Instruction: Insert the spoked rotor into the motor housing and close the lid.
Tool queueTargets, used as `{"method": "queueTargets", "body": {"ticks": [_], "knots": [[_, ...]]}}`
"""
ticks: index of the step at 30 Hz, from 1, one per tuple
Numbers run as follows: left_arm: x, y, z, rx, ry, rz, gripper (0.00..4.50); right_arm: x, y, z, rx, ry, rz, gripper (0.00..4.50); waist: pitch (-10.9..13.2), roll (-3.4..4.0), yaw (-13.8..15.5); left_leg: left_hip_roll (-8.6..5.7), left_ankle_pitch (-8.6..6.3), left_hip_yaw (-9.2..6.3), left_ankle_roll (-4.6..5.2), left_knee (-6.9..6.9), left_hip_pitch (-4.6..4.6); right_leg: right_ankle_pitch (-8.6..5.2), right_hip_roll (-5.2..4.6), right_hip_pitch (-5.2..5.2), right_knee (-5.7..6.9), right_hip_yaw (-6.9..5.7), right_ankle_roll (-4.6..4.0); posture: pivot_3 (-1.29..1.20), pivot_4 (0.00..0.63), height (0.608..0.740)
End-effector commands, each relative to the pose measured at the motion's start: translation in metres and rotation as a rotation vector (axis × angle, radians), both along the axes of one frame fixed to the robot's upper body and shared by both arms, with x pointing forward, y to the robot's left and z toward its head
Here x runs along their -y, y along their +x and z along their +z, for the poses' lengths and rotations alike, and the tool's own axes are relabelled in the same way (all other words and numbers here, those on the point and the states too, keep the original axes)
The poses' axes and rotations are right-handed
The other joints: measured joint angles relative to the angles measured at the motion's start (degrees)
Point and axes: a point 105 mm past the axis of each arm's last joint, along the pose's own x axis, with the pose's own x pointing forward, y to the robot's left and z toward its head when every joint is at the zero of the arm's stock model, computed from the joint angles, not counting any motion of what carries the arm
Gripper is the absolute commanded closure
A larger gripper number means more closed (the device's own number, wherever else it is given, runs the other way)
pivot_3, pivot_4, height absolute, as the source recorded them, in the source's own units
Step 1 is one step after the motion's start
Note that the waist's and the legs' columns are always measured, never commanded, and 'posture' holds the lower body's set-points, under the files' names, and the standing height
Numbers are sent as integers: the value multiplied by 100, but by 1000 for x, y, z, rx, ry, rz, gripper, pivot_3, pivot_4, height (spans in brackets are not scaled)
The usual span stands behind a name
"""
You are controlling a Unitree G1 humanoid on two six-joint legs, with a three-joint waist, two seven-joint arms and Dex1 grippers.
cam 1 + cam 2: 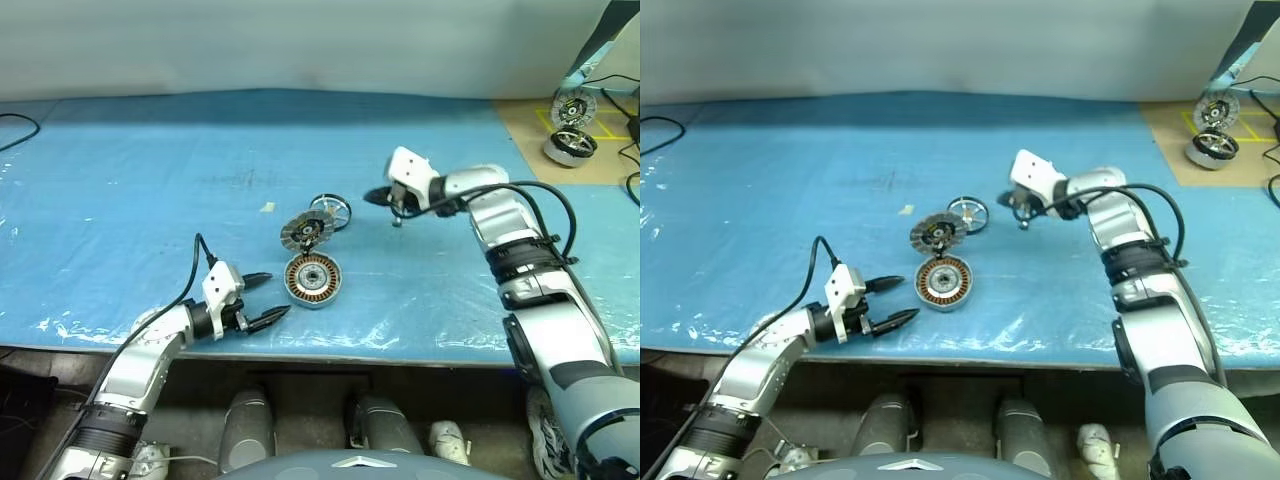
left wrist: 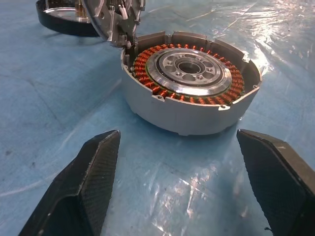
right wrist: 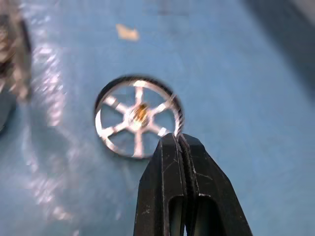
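Observation:
The motor housing [image 1: 313, 280], a silver cup with copper windings, lies open near the table's front edge. Its hinged lid [image 1: 305, 232] stands tilted up behind it, segmented face showing. The spoked rotor [image 1: 331, 211] lies flat on the blue sheet just behind and right of the lid, seen from above in the right wrist view [image 3: 138, 116]. My right gripper [image 1: 373, 197] hovers to the right of the rotor, its fingers [image 3: 170, 162] shut on nothing. My left gripper [image 1: 272, 298] is open just left of the housing [image 2: 189, 83], with nothing between its fingers [image 2: 93, 172].
A blue plastic sheet [image 1: 150, 180] covers the table. A small pale scrap [image 1: 267, 208] lies left of the lid. Another motor [image 1: 570, 146] and a disc [image 1: 574, 106] sit on a brown board at the far right back. A black cable [image 1: 20, 130] loops at the far left.

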Motion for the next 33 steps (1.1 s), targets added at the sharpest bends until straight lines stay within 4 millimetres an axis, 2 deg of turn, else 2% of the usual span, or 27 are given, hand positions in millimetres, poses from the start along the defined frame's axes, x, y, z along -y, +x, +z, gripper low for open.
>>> {"method": "queueTargets", "body": {"ticks": [1,4,9,11,15,24,30,33], "knots": [[3,5,3,32,3,-18,513,-21,10,1,30,18,-6,3597,0,0,1,-1,5,1,6,0,-2,0,-1,0,-2,0,0,0,150,740],[5,7,1,34,3,-20,513,-34,13,-14,-41,19,-16,2517,0,0,3,-1,14,1,4,0,-13,0,-2,-4,-3,-4,0,0,150,740],[5,2,-3,38,6,-9,513,-34,25,-20,-75,103,-116,2517,0,0,35,1,14,0,4,-2,-23,0,-4,-9,-3,-14,0,0,150,740],[4,0,-3,38,7,-6,513,-37,23,-21,-94,123,-97,2517,0,0,35,2,14,0,3,-2,-23,0,-4,-9,-2,-15,-1,0,150,740],[1,-1,0,37,5,3,513,-38,15,-42,-132,96,-72,2517,0,1,28,6,12,0,3,-2,-18,0,-2,-8,2,-15,-1,0,150,740],[1,5,1,37,14,-6,513,-46,13,-54,-172,153,-95,2517,0,1,26,6,13,1,5,-2,-17,1,-2,-8,2,-15,-1,0,150,740],[9,-5,18,54,3,-28,513,-43,15,-60,-201,212,-145,2517,1,1,25,6,14,1,3,-2,-20,1,-3,-8,-1,-15,-2,0,150,740],[11,-10,28,57,4,-32,513,-42,12,-65,-216,211,-145,3091,1,1,24,8,14,1,3,-3,-19,0,-2,-9,1,-16,-2,0,150,740]]}}
